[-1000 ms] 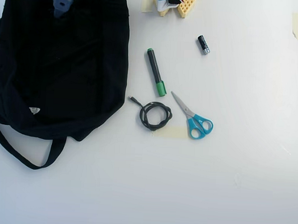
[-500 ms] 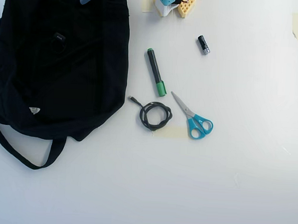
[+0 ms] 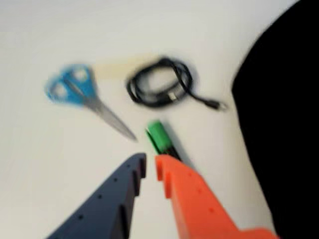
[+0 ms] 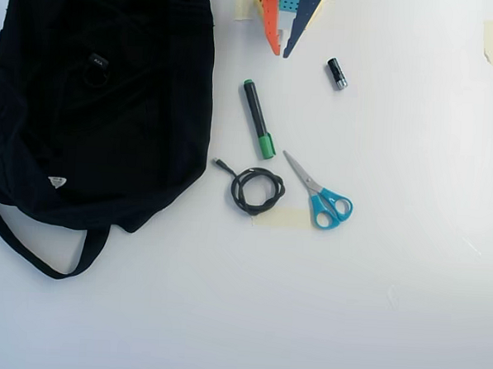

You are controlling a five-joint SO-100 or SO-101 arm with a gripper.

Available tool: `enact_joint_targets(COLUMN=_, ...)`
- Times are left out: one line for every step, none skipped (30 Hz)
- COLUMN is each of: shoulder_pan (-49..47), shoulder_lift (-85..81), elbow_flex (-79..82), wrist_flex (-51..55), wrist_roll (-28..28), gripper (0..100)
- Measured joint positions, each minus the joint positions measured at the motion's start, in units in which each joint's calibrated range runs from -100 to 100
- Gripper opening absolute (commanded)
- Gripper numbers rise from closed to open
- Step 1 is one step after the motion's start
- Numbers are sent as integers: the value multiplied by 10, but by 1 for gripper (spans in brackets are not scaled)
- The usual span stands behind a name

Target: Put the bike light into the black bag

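Bike light (image 4: 97, 61) sits on the black bag (image 4: 150, 130), upper-middle of the fabric in overhead view; small dark block w/ ring strap just below it, hard to make out against the black, lens colour not readable. Whether it lies on top of the cloth or down inside the opening: can't tell from this angle. Bag fills upper left of overhead view, strap looping out lower left, white label (image 4: 57, 181) near its lower edge. Gripper (image 4: 282, 54) hangs at top centre, well apart from the light, pointing down-frame toward the marker (image 4: 257, 119); jaws slightly apart, nothing between them; wrist view confirms, gripper (image 3: 150, 165) w/ narrow gap, empty. Light lies left of the gripper in overhead view, well inside the bag's right edge; its long axis too small to judge. Wrist view is blurred: green marker cap (image 3: 159, 137) just ahead of the tips, coiled cable (image 3: 159, 87) beyond, scissors (image 3: 82, 94) to the left, bag edge (image 3: 279, 124) on the right. Overhead also shows cable (image 4: 257, 190) beside scissors (image 4: 322, 197), small black cylinder (image 4: 336, 73) right of the gripper. Judgement: task looks done or nearly so; if light only rests on top, next move would be a reach left over the bag.
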Motion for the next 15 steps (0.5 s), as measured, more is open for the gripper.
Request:
enact_joint_targets(shoulder_pan=-6, shoulder_lift=-21, elbow_flex=28, wrist_flex=0, wrist_roll=5, gripper=2)
enact_joint_targets(shoulder_pan=-10, shoulder_lift=-41, elbow_flex=57, wrist_flex=0, wrist_roll=8, gripper=2)
enact_joint_targets(shoulder_pan=-10, shoulder_lift=-61, elbow_flex=85, wrist_flex=0, wrist_roll=10, gripper=2)
enact_joint_targets(shoulder_pan=-7, shoulder_lift=-79, elbow_flex=115, wrist_flex=0, wrist_roll=12, gripper=2)
enact_joint_targets(shoulder_pan=-12, shoulder_lift=-95, elbow_flex=143, wrist_flex=0, wrist_roll=13, gripper=2)
enact_joint_targets(shoulder_pan=-20, shoulder_lift=-110, elbow_flex=172, wrist_flex=0, wrist_roll=13, gripper=2)
enact_joint_targets(shoulder_pan=-30, shoulder_lift=-125, elbow_flex=200, wrist_flex=0, wrist_roll=13, gripper=2)
enact_joint_targets(shoulder_pan=-35, shoulder_lift=-142, elbow_flex=226, wrist_flex=0, wrist_roll=13, gripper=2)
enact_joint_targets(shoulder_pan=-37, shoulder_lift=-159, elbow_flex=252, wrist_flex=0, wrist_roll=13, gripper=2)
enact_joint_targets(shoulder_pan=-39, shoulder_lift=-174, elbow_flex=275, wrist_flex=0, wrist_roll=13, gripper=2)
enact_joint_targets(shoulder_pan=-38, shoulder_lift=-190, elbow_flex=300, wrist_flex=0, wrist_roll=13, gripper=2)
enact_joint_targets(shoulder_pan=-40, shoulder_lift=-205, elbow_flex=325, wrist_flex=0, wrist_roll=13, gripper=2)
enact_joint_targets(shoulder_pan=-43, shoulder_lift=-218, elbow_flex=349, wrist_flex=0, wrist_roll=13, gripper=2)
enact_joint_targets(shoulder_pan=-45, shoulder_lift=-231, elbow_flex=373, wrist_flex=0, wrist_roll=13, gripper=2)
enact_joint_targets(shoulder_pan=-46, shoulder_lift=-241, elbow_flex=394, wrist_flex=0, wrist_roll=13, gripper=2)
